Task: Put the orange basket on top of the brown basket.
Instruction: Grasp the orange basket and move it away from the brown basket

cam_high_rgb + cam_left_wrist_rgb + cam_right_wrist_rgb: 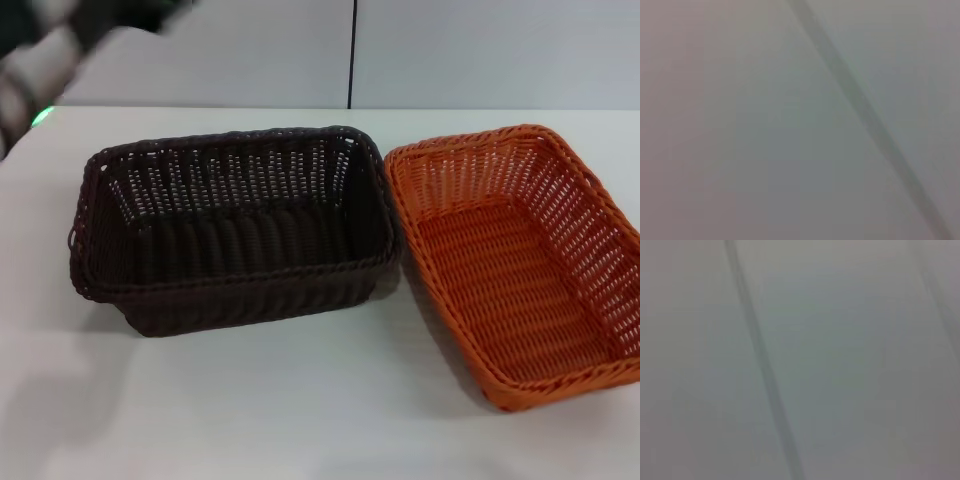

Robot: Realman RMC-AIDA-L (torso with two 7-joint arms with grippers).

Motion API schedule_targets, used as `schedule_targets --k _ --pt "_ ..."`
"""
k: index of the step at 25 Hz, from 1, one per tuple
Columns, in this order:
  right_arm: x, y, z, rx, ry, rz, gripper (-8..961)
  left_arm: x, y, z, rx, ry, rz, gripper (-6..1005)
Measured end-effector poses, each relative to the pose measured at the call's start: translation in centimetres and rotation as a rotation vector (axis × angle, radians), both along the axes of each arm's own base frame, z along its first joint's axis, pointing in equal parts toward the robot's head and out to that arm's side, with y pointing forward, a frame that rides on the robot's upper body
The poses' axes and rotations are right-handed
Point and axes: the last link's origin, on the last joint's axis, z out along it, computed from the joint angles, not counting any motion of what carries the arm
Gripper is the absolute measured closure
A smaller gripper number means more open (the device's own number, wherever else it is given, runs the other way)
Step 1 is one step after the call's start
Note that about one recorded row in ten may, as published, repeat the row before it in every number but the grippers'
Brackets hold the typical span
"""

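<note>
The brown basket [235,225] stands on the white table [250,410], left of centre, empty. The orange basket [525,260] stands right beside it on the table, its left rim close against the brown basket's right side, also empty. A blurred part of my left arm [60,55] shows at the far left corner, above the table's back edge; its gripper is not visible. My right arm and gripper are out of view. Both wrist views show only a plain grey surface with a dark seam [865,115].
A grey wall with a vertical dark seam [352,50] runs behind the table. A small green light [42,117] glows at the table's back left edge. The orange basket reaches the right edge of the head view.
</note>
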Motion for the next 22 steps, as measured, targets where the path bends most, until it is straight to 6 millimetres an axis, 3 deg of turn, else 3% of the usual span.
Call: schedule_targets --k 1,3,4,5,7,8,10,11,14,15,18,20,22 --pt "0.0 0.0 0.0 0.000 0.000 0.000 119 0.0 0.0 0.0 0.000 0.000 0.000 279" --pt "-2.9 2.2 0.5 -0.119 -0.009 0.087 120 -3.8 -2.5 -0.8 0.220 -0.117 0.055 279" --pt "-2.9 2.2 0.5 -0.119 -0.009 0.087 120 -3.8 -2.5 -0.8 0.220 -0.117 0.055 280" --pt "-5.3 4.3 1.1 -0.243 -0.029 0.123 120 -6.3 -3.9 -1.6 0.297 -0.188 0.088 280" --pt "-6.5 5.2 1.1 -0.320 -0.046 0.128 120 -9.3 -5.1 -2.4 0.340 -0.288 0.124 280" --pt "-7.6 5.9 1.3 -0.377 -0.060 0.134 119 -9.3 -5.1 -2.4 0.340 -0.288 0.124 280" --pt "-11.0 7.5 2.0 -0.604 -0.117 0.115 119 -13.4 -6.5 -3.7 0.346 -0.396 0.172 280" --pt "-11.0 7.5 2.0 -0.604 -0.117 0.115 119 -13.4 -6.5 -3.7 0.346 -0.396 0.172 281" --pt "-14.2 7.7 2.7 -0.830 -0.220 0.082 119 -17.3 -7.8 -4.5 0.348 -0.462 0.216 281" --pt "-16.0 7.0 3.3 -0.992 -0.320 0.065 119 -18.7 -8.3 -4.8 0.337 -0.471 0.242 281" --pt "-17.4 5.8 4.0 -1.141 -0.408 0.069 120 -19.5 -8.6 -4.9 0.331 -0.466 0.262 281" --pt "-18.9 3.3 4.9 -1.388 -0.544 0.122 120 -20.4 -8.9 -4.9 0.337 -0.454 0.287 282" --pt "-19.0 2.6 5.3 -1.462 -0.586 0.131 121 -20.5 -9.0 -4.9 0.339 -0.453 0.292 282"
